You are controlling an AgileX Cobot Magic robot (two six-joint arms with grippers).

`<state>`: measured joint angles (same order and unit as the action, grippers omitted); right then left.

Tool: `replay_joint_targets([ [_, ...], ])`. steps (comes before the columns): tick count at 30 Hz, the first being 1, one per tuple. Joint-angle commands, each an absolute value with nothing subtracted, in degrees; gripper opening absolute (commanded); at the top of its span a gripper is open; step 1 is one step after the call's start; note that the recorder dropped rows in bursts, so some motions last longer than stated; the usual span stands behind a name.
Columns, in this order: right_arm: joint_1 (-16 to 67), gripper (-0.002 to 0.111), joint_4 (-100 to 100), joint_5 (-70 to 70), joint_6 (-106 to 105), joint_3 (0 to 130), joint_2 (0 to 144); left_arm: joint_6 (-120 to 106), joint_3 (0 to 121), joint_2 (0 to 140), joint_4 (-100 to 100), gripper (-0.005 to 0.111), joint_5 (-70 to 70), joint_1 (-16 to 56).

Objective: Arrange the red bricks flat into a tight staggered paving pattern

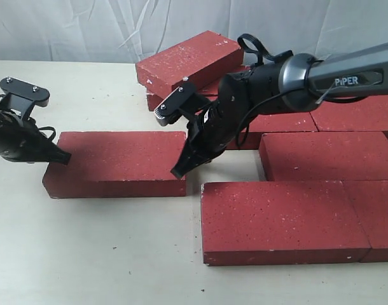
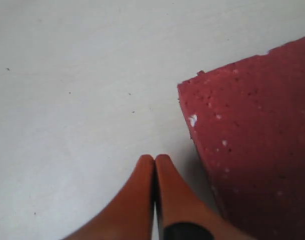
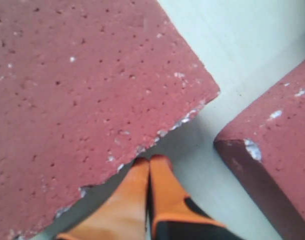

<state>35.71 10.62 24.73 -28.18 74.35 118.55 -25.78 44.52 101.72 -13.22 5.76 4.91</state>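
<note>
Red bricks (image 1: 277,219): the nearest pair lies flat at five o'clock in the exterior view, ends touching. One loose brick (image 1: 117,162) lies flat at nine o'clock on the table (image 1: 86,254), apart from that pair. Your left claw (image 1: 60,157) sits at its nine o'clock end and your right claw (image 1: 181,168) at its three o'clock end. Both have fingers pressed together and hold nothing. Further off is a laid row (image 1: 327,155) at three o'clock, and at twelve o'clock a tilted brick (image 1: 187,60) is propped on others. Judgement: these are heavy, rigid and rough, so they will drag rather than slip, and the chipped corners look crumbly. Push low on an end face and slide; do not pinch a corner.
</note>
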Motion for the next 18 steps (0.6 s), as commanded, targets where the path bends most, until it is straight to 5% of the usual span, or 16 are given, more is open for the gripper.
replay_joint_targets([
  [1, 35.61, -0.001, 10.66, 26.39, -28.59, 74.60, 117.35, -25.75, 45.34, 101.77, -13.49, 0.000, 8.00, 5.28],
  [18, 35.47, -0.001, 9.27, 27.01, -28.59, 74.60, 117.96, -29.29, 46.08, 101.77, -19.11, 0.000, 12.96, 8.16],
])
